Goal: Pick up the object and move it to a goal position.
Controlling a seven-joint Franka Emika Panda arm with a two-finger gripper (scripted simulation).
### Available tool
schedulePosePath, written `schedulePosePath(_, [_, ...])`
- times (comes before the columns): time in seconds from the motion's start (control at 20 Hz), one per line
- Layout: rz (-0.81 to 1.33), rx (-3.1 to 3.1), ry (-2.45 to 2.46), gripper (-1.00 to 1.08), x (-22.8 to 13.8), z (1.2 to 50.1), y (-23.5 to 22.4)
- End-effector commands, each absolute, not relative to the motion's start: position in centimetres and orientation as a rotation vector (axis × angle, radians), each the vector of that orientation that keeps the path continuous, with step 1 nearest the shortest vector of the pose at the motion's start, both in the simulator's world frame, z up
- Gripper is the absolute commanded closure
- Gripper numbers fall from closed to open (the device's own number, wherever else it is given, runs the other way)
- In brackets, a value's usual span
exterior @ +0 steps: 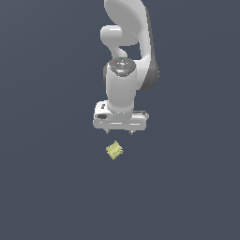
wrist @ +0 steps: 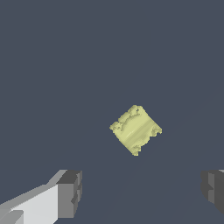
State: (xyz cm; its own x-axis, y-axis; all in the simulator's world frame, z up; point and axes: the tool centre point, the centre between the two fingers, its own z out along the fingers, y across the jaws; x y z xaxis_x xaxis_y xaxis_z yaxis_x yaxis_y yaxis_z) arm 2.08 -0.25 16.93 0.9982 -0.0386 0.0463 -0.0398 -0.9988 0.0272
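The block (exterior: 114, 150) is small, pale yellow and bumpy at its edges. It lies turned like a diamond on the dark counter (exterior: 51, 187). The fingers (wrist: 70, 192) are wide apart with nothing between them. They hang just above the block and do not touch it. Behind them the white arm (exterior: 123, 84) rises.

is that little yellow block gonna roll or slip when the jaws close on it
Rolling seems unlikely: the yellow block looks flat and roughly square. It probably holds its shape, as it reads as a solid piece. Its ridged, bumpy edges may seat unevenly, and it sits turned relative to the open gripper, so it might twist as the jaws close.
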Motion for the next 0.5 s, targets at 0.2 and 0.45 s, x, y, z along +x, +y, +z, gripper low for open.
schedulePosePath(0.2, [0.058, 3.109, -0.308, -0.92, 2.5, 15.5, -0.7])
schedulePosePath(0.45, [0.044, 3.085, -0.549, -0.92, 3.0, 14.0, -1.1])
